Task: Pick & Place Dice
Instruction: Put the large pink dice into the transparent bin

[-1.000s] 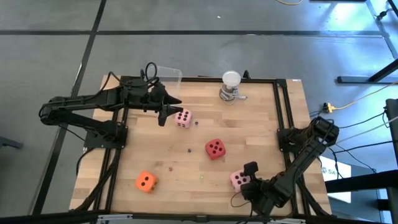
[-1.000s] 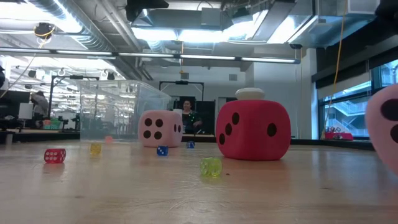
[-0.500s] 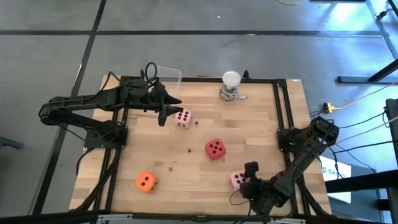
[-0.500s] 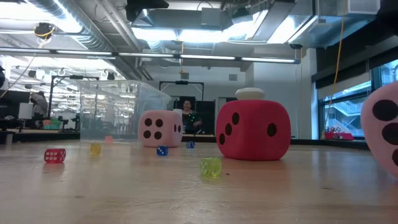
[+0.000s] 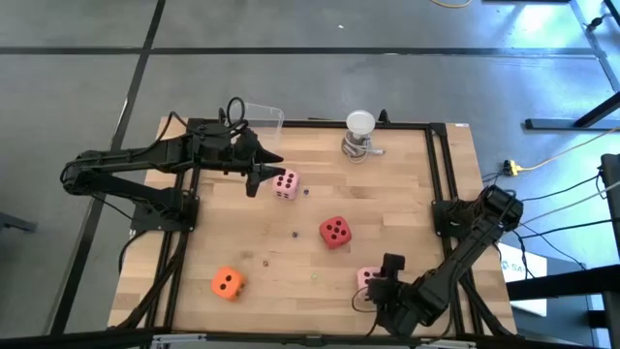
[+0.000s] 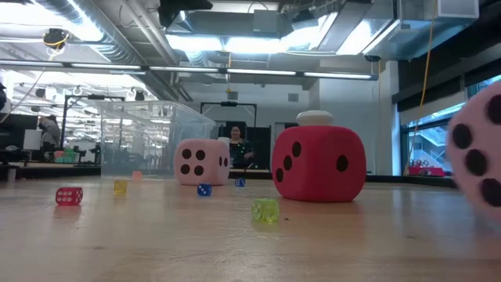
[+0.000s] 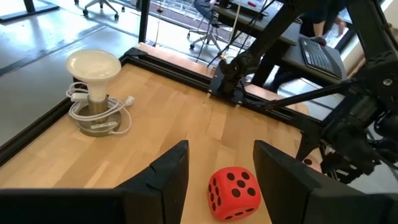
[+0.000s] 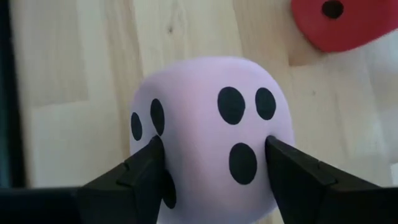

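Near the table's front right, a pale pink die (image 5: 369, 278) (image 6: 479, 153) sits between the fingers of my right gripper (image 5: 380, 282) (image 8: 214, 168), which is shut on it. My left gripper (image 5: 256, 178) (image 7: 221, 168) hangs open and still at the far left, just left of a second pale pink die (image 5: 285, 184) that rests on the table. A red die (image 5: 335, 231) (image 7: 233, 191) lies at mid table. An orange die (image 5: 227, 282) rests near the front left. My right gripper pinches the pale pink die between its two fingers (image 8: 292, 171), one on each of two opposite faces (image 8: 256, 155). The fingers slant down onto it from above. The die sits tilted in the hold; whether its underside is clear of the table does not show.
A white round-topped object on a metal base (image 5: 359, 134) stands at the far edge. A clear container (image 5: 260, 116) sits on the table near the far left corner. Several tiny coloured dice (image 6: 264, 209) lie scattered mid table. A black frame (image 5: 441, 174) borders the tabletop.
My right gripper has rolled about its own pointing line and risen a little. The pale pink die has turned with it: in the low view its pips have swung round and its top stands higher than before.
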